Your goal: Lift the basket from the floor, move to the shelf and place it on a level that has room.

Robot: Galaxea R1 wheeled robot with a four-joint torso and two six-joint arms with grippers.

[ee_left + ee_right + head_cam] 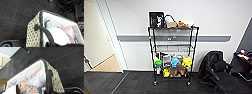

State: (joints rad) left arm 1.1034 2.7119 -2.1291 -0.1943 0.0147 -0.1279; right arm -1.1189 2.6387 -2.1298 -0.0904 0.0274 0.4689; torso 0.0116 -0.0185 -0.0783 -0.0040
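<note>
The floor [141,83] of dark carpet tiles runs up to a white wall [214,20] with a grey rail. Against that wall stands the shelf [172,53], a tall black wire rack on small casters. Its top tier carries a black bag [156,19] and a few small items, the level [172,46] under that is bare wire grid, and the tiers below that hold colourful toys [175,62]. A black office chair [215,71] sits on the carpet just beside the rack.

The basket [33,36] shows large in both wrist views, raised above the carpet, with printed paper [33,83] lying inside it. Both grippers are clamped on its rim.
</note>
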